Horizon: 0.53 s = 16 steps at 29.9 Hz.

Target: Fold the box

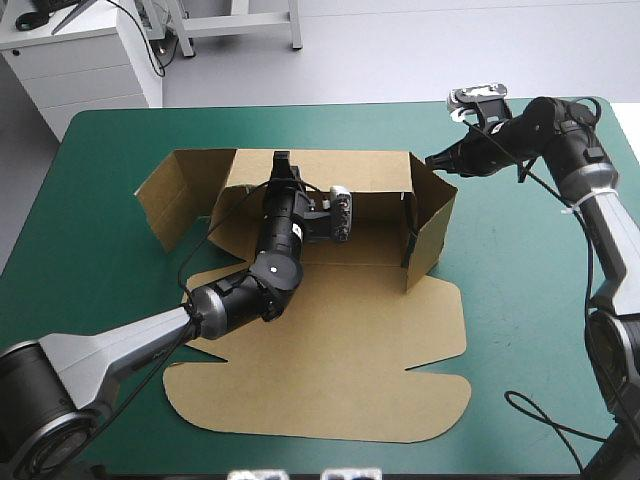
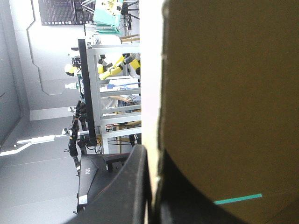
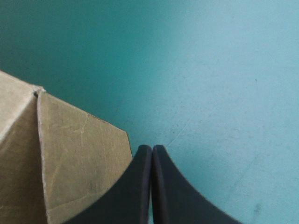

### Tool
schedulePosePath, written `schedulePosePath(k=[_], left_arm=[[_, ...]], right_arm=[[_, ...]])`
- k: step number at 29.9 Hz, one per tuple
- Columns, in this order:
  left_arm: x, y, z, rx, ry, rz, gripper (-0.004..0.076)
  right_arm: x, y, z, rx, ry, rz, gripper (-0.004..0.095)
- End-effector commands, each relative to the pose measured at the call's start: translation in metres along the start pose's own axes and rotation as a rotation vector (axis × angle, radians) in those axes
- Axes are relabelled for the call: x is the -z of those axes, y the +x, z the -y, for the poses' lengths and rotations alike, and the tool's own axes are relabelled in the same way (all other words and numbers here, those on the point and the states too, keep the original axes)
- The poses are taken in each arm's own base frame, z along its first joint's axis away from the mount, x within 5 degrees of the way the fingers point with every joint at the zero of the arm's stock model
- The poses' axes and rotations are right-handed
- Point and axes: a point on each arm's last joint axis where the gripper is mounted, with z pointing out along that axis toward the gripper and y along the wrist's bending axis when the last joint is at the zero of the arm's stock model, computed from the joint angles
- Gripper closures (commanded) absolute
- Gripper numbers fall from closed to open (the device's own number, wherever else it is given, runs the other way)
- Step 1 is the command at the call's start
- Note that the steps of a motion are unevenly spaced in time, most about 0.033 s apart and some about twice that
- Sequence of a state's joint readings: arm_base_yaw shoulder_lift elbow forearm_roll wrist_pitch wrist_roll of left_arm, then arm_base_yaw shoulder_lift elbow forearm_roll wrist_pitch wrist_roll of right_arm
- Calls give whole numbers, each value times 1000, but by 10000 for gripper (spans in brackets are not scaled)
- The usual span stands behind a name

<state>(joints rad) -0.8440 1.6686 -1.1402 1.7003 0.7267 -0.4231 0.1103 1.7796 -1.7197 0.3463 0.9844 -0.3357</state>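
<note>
The brown box [image 1: 330, 380] lies mid-table with its lid flat toward the front. Its back wall [image 1: 340, 175] and right side wall [image 1: 430, 230] stand raised, and a left flap [image 1: 170, 195] splays outward. My left gripper [image 1: 283, 162] reaches over the tray floor to the top edge of the back wall. In the left wrist view this gripper [image 2: 154, 154] is all but shut, with the board's edge [image 2: 224, 93] between its fingers. My right gripper [image 1: 432, 159] is shut and holds nothing. It hovers just outside the back right corner, where a corner flap [image 3: 79, 158] lies beside the gripper [image 3: 152, 148].
Bare teal-green cover [image 1: 530, 300] stretches to the right of the box, and more [image 3: 210, 70] lies ahead of the right gripper. A strip of cover [image 1: 300, 125] runs between the back wall and the table's far edge.
</note>
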Motion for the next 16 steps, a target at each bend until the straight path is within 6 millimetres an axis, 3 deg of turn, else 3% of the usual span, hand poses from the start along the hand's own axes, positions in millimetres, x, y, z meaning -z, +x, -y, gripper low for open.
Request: schedulePosePath(k=[1,9,16], left_arm=[[12,0,-29,-31,-132,34,731],[12,-1,-29,-35,-130,37,731],[12,-1,-29,-33,-128,38,731]], right_arm=[[29,-8,-5,8,-2,64,926],[30,10,-16,67,-125,-125,926],[35,13,-27,69,-219,-116,925]])
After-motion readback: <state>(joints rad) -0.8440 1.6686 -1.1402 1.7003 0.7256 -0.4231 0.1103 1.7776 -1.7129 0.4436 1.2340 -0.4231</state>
